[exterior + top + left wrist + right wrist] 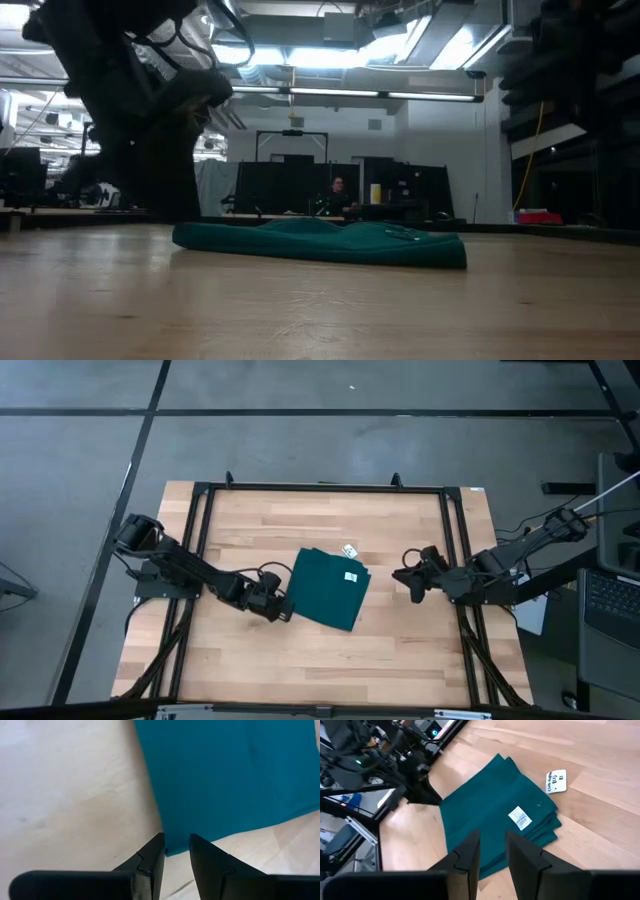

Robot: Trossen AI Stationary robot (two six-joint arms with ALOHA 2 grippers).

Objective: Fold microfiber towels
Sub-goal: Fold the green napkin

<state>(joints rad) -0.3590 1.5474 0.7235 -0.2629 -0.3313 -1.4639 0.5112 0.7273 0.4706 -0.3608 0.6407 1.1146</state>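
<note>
Left gripper [176,851] at folded towel [328,589] corner, fingers narrowly parted (holding nothing): pinch all layers. Right gripper [492,851] waits, narrow gap.

A light wooden table [400,650] bears the folded teal towel [328,589].

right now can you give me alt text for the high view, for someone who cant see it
Overhead view of a folded dark teal towel lying near the middle of a light wooden table. The left gripper sits at its lower-left corner, the right gripper waits apart to its right, and a small white card lies just beyond the towel's far edge.
</note>
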